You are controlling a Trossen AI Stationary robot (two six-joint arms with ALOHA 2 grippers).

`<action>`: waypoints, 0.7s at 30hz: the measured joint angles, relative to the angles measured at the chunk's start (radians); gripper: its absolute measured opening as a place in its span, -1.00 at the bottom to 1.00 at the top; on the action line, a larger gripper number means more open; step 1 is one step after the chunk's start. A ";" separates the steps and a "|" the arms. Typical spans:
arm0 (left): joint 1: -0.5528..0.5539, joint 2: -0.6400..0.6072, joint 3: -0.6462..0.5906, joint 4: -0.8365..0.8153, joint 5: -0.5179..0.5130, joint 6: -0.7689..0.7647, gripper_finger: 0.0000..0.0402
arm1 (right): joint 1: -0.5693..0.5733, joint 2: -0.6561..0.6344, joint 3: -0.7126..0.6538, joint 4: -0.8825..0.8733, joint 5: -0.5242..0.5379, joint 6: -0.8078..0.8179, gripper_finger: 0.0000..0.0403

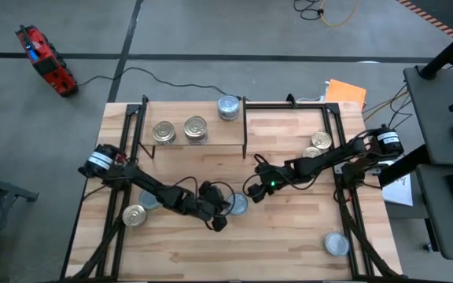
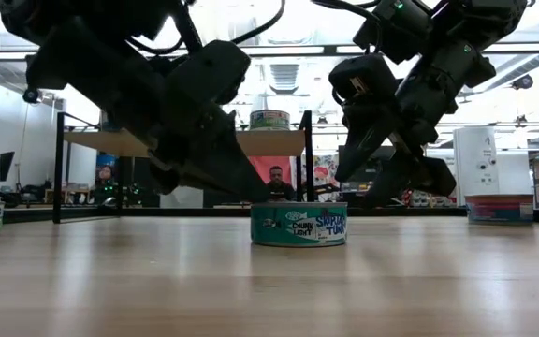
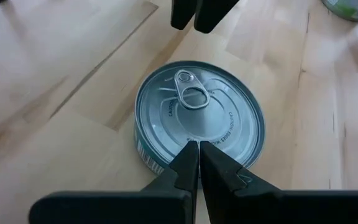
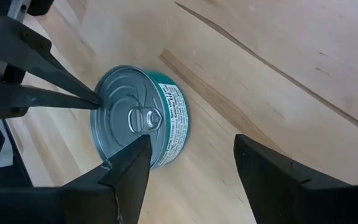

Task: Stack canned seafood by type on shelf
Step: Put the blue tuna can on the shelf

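Tuna tin (image 1: 237, 203) with a silver lid and a teal label sits flat on the wooden surface (image 1: 289, 244), near the middle. Both arms meet over it.

The left claw (image 3: 199, 149) is shut tight, with its two tips pressed together. The tips rest on the edge of the tin's lid, and it holds nothing.

The right claw (image 4: 191, 165) is open about half way. Its fingers (image 4: 126, 168) stand apart just beside the tin. One finger is close to the tin's side, and the tin is not in its grip.

The shelf (image 1: 191, 141) stands at the far left part of the surface. Two gold-lid tins (image 1: 163, 132) sit side by side on it. One silver-lid tin (image 1: 228, 108) sits at its far right end.

More tins lie on the surface. A gold one (image 1: 134, 215) is at the near left under the left arm. Two gold ones (image 1: 320, 141) are at the far right. A silver one (image 1: 336, 244) is at the near right.
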 joint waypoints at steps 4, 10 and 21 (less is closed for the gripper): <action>-0.003 0.011 0.001 0.007 -0.003 -0.015 -1.00 | 0.000 0.000 0.000 0.008 -0.010 0.016 0.14; -0.010 0.032 0.004 0.021 -0.011 -0.050 -1.00 | 0.003 0.000 0.000 0.029 -0.028 -0.014 0.28; -0.022 0.045 0.003 0.030 -0.035 -0.081 -1.00 | 0.005 0.000 -0.002 0.036 -0.028 -0.065 0.48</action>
